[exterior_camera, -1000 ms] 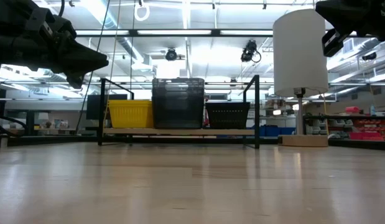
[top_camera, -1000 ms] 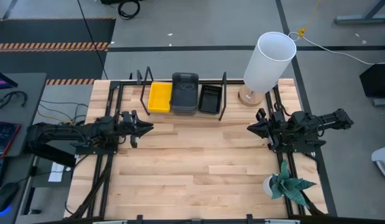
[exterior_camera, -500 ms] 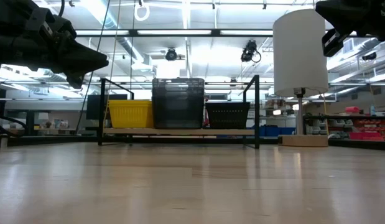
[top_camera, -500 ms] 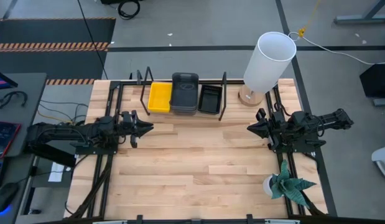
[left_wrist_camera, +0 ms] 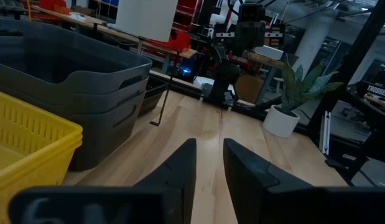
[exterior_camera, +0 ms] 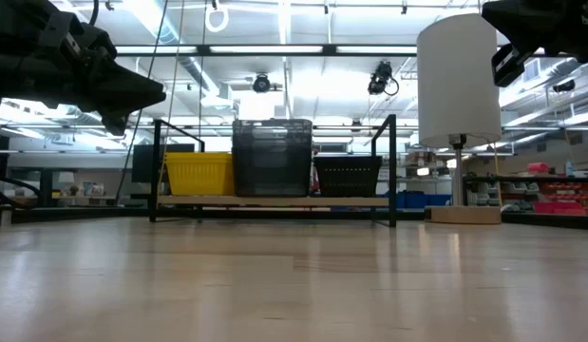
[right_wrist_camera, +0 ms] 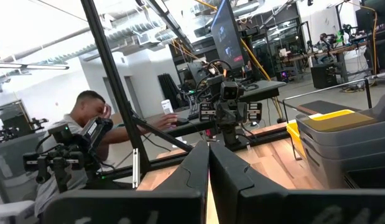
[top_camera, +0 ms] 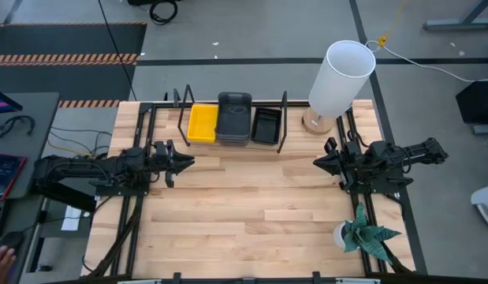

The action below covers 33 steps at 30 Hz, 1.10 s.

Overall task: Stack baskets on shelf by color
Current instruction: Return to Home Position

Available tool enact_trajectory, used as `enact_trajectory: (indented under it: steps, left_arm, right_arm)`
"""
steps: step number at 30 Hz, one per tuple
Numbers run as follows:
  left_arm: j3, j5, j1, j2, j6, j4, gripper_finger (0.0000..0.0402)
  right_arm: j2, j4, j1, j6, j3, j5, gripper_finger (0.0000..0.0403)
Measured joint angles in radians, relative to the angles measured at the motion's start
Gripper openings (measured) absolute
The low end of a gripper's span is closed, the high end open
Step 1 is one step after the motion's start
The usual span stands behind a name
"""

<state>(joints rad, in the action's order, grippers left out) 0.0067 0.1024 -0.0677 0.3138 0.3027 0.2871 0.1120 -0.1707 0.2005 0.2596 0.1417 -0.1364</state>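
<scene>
Three sets of baskets sit side by side on the shelf (exterior_camera: 275, 200) at the table's far edge: a yellow basket (top_camera: 203, 123) on the left, a taller dark grey stack (top_camera: 234, 118) in the middle, and a black slotted basket (top_camera: 266, 125) on the right. They rest on their bottoms on the shelf board. My left gripper (top_camera: 190, 162) hovers level at the table's left side, open with a narrow gap (left_wrist_camera: 209, 146) and nothing in it. My right gripper (top_camera: 316, 162) hovers at the right side, shut (right_wrist_camera: 209, 149) and holding nothing. Both point toward the table's middle.
A lamp with a tall white shade (top_camera: 340, 77) stands on a wooden base (top_camera: 316, 122) just right of the shelf. A potted plant (top_camera: 362, 234) stands at the near right. Bare tabletop (top_camera: 251, 197) lies between the arms. A person (right_wrist_camera: 86, 124) sits beyond the table's left side.
</scene>
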Motion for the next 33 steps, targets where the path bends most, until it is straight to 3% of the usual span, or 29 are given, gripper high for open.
enact_trajectory:
  steps: [33]
  left_arm:
    - [0.000,0.000,0.000,0.000,0.000,0.000,0.0090]
  right_arm:
    - [0.000,0.000,0.000,0.000,0.000,0.000,0.0018]
